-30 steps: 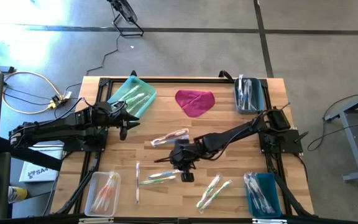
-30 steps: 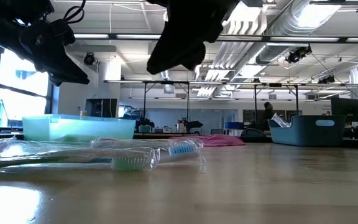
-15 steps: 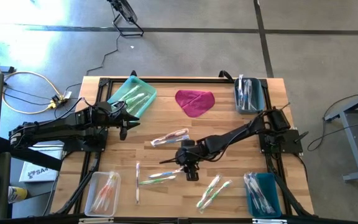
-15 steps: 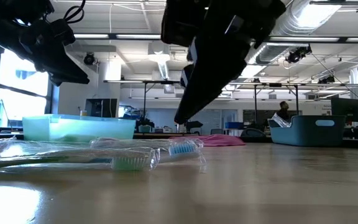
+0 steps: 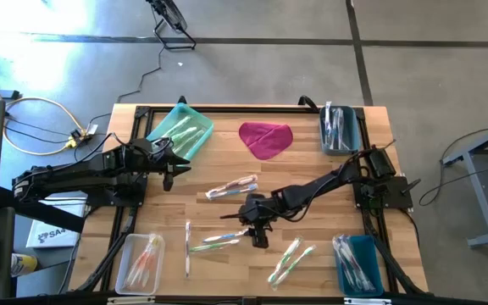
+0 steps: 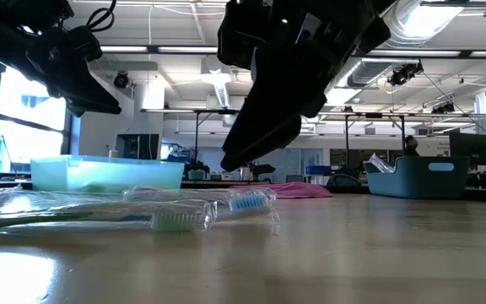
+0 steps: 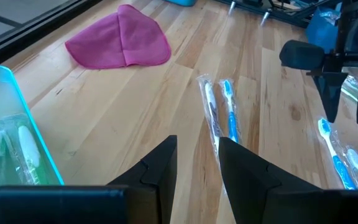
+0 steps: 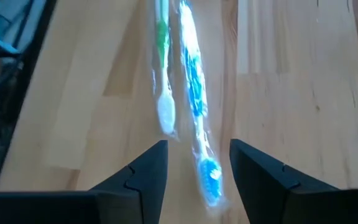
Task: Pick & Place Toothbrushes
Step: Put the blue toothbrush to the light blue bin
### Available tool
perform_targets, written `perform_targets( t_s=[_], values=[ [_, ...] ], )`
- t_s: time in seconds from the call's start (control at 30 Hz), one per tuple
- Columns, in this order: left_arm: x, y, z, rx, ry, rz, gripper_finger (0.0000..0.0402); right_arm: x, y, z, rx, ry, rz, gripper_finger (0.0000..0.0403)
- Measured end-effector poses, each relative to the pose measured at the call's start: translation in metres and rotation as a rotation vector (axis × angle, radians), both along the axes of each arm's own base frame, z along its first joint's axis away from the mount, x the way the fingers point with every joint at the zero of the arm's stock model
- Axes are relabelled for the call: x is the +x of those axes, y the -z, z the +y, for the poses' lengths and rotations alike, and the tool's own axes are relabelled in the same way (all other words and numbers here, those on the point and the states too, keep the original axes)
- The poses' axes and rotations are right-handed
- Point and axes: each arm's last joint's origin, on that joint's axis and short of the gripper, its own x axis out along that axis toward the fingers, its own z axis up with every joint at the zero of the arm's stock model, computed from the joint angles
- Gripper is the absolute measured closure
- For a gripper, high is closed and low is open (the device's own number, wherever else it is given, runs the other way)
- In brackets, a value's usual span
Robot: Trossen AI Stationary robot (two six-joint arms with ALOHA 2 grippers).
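R gripper (image 5: 260, 240) hovers over wrapped toothbrushes (image 5: 219, 240) mid-counter (image 5: 312, 178), jaws apart, empty.
L gripper (image 5: 174, 172) by teal tray (image 5: 181, 129), jaws narrow; magenta cloth (image 5: 265, 138), bins round edges.

Both arms are matte black and jointed, slim links between bulkier housings with thin dark cables along them — each ends in two flat, angular black fingers, as on the left gripper (image 7: 194, 165) and the right gripper (image 8: 197, 168) — mounted on black frame rails.
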Motion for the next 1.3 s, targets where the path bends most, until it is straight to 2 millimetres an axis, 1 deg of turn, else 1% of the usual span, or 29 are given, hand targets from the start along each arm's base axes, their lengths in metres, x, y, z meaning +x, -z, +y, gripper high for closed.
perform_targets(
  t_s=[0.13, 0.2, 0.33, 0.43, 0.63, 0.87, 1.07, 1.3],
  values=[
    [0.0, 0.0, 0.0, 0.0, 0.0, 0.0, 0.0286, 0.001, 0.001, 0.001, 0.005, 0.001, -0.018, 0.0237],
    [0.0, 0.0, 0.0, 0.0, 0.0, 0.001, 0.0286, 0.003, 0.005, 0.002, 0.011, 0.005, -0.025, 0.0237],
    [0.0, 0.001, 0.0, -0.004, 0.001, 0.012, 0.0286, 0.008, 0.022, 0.003, 0.012, 0.004, -0.016, 0.0237],
    [-0.001, 0.002, 0.0, -0.008, 0.0, 0.026, 0.0286, 0.008, 0.03, 0.003, 0.011, -0.002, 0.011, 0.0237],
    [-0.002, 0.005, -0.001, -0.018, 0.0, 0.056, 0.0286, 0.007, 0.032, 0.004, 0.045, -0.028, 0.037, 0.0237],
    [-0.002, 0.005, -0.001, -0.017, -0.002, 0.057, 0.0286, 0.004, 0.035, 0.003, 0.009, -0.013, 0.073, 0.0239],
    [-0.002, 0.005, -0.001, -0.017, -0.003, 0.057, 0.0286, 0.005, 0.036, 0.002, -0.013, 0.006, 0.066, 0.0265],
    [-0.003, 0.006, 0.0, -0.024, -0.016, 0.063, 0.0286, 0.004, 0.037, 0.002, -0.019, 0.01, 0.07, 0.0325]
  ],
)
